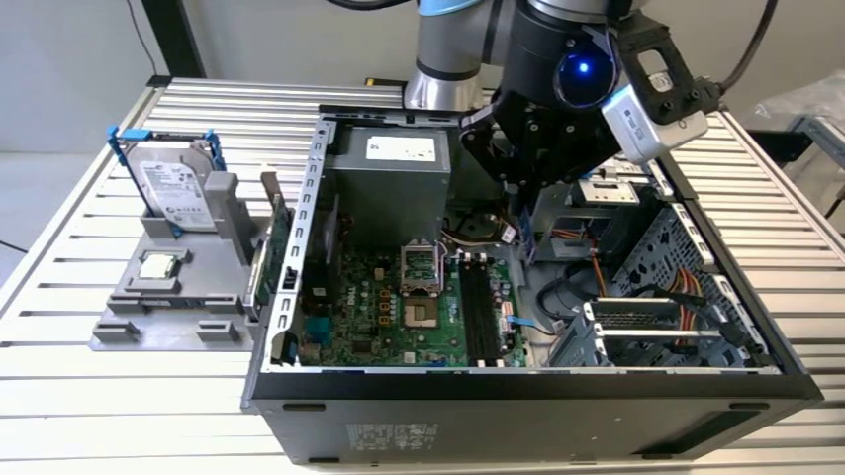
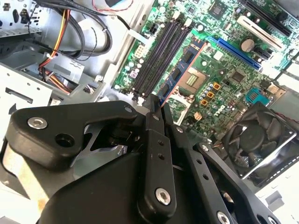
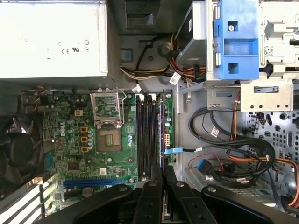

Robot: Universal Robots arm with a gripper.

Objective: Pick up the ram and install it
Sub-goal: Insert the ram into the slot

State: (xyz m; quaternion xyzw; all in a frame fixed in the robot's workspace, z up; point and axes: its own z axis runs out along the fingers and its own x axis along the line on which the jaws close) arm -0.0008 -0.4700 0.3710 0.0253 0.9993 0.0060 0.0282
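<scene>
My gripper (image 1: 528,193) hangs inside the open computer case (image 1: 528,381), above the motherboard (image 1: 383,312). Its black fingers (image 2: 156,140) are shut on the ram (image 2: 184,70), a thin board with dark chips that sticks out from the fingertips toward the motherboard. In the first wrist view the ram (image 3: 162,135) is seen edge-on, parallel to the black memory slots (image 3: 146,135) and just beside them, on the side of the cables. The slots (image 1: 478,312) have no stick in them. How high the ram is above the board I cannot tell.
The grey power supply (image 1: 390,183) and the processor socket (image 3: 109,140) flank the slots, with a black fan (image 3: 18,149) further off. Loose cables (image 3: 233,149) and a blue drive bracket (image 3: 236,39) fill the other side. Outside the case, a grey stand (image 1: 165,307) holds a hard drive (image 1: 172,183) and a processor chip (image 1: 158,265).
</scene>
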